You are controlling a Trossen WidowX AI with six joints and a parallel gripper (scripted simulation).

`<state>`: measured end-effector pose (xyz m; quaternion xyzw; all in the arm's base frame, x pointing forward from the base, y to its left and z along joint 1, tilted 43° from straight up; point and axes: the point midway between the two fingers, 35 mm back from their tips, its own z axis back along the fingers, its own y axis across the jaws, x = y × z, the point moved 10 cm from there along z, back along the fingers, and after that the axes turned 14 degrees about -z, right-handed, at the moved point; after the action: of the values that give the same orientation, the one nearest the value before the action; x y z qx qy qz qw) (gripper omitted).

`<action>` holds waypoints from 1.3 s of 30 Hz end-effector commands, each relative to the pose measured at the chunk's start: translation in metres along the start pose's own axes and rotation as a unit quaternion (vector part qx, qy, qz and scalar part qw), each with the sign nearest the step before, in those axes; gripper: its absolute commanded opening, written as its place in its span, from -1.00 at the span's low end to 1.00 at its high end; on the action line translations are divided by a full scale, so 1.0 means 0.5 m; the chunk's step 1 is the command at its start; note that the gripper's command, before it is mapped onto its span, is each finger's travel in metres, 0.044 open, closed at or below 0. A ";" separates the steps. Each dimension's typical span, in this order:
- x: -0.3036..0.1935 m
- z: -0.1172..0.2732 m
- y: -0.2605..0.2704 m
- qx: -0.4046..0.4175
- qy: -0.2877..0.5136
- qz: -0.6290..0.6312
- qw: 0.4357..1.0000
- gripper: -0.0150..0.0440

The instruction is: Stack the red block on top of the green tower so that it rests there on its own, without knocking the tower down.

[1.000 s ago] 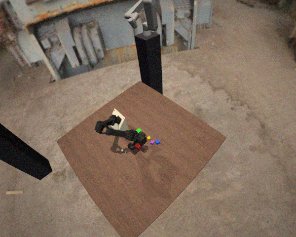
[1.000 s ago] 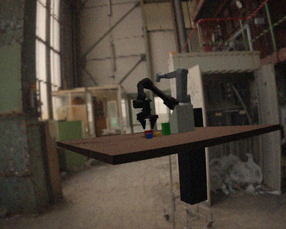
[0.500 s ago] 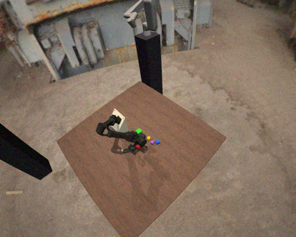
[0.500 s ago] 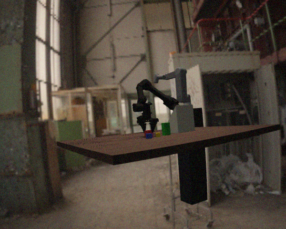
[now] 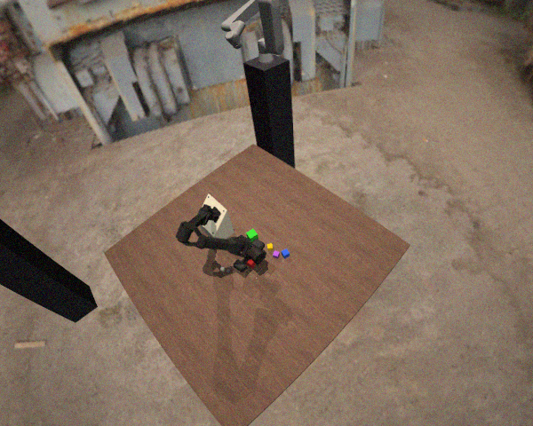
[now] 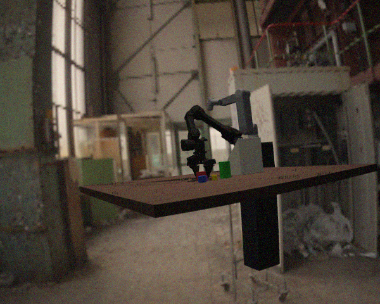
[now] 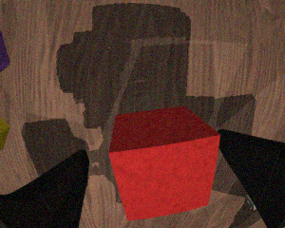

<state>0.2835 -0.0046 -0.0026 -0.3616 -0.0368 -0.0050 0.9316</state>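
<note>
Red block (image 7: 163, 161) between wide-spread fingers, ungripped.

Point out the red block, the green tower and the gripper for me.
Red cube block (image 7: 161, 165), wrist view, front face.
Green block tower (image 6: 224, 169), exterior view, side wall.
Black gripper (image 6: 201, 170), exterior view, midway between open fingertips.

Arm bent down, gripper (image 6: 201, 168) open astride red block (image 6: 201, 173) on table (image 6: 282, 183); blue block (image 6: 202, 178) in front, green tower (image 6: 224, 169) near.
</note>
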 end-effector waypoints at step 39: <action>0.000 0.082 0.001 -0.001 0.000 0.001 1.000 -0.49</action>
<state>0.2808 0.0104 0.0133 -0.3640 -0.0306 -0.0027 0.9309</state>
